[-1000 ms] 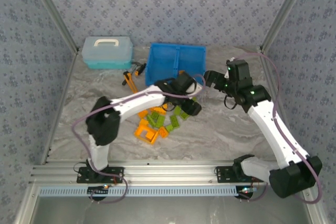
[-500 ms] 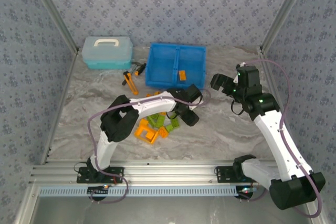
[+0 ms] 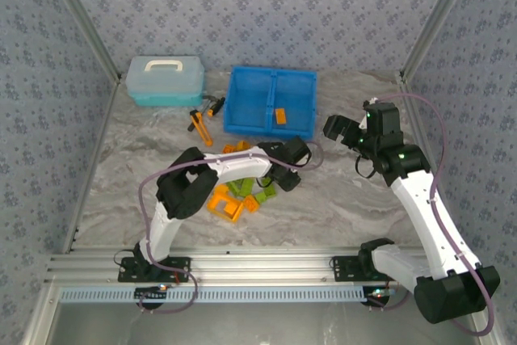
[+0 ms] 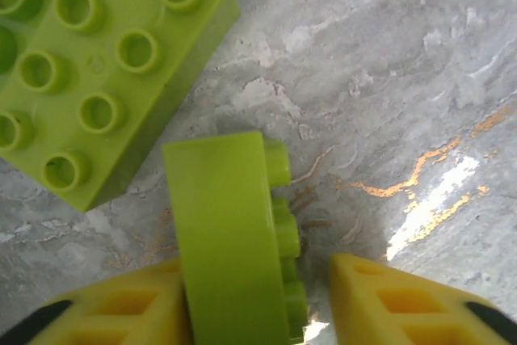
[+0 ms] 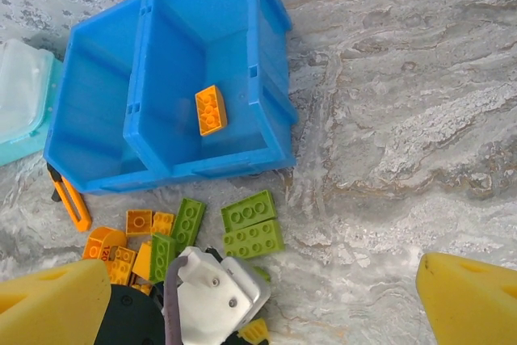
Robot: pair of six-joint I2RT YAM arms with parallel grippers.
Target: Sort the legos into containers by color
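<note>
My left gripper (image 3: 284,177) is down at the right edge of the pile of orange and green legos (image 3: 238,191). In the left wrist view a green brick (image 4: 226,232) stands on edge between its yellow fingers (image 4: 105,309). The left finger lies against the brick's flat side, and a gap shows between the studs and the right finger (image 4: 404,300). My right gripper (image 3: 333,128) hovers open and holds nothing, right of the blue bin (image 3: 234,104). One orange brick (image 5: 210,109) lies in the right container; the left container (image 5: 89,111) holds nothing.
A large green brick (image 4: 89,70) lies flat just beyond the one between my fingers. Two more green bricks (image 5: 253,225) lie in front of the bin. A pale blue lidded case (image 3: 165,80) and an orange hand tool (image 3: 198,123) sit left of the bin.
The right gripper moved slightly away from the bin, and an orange brick now shows in the right compartment. The left gripper dropped to the pile's edge and its jaws narrowed around a green brick.
</note>
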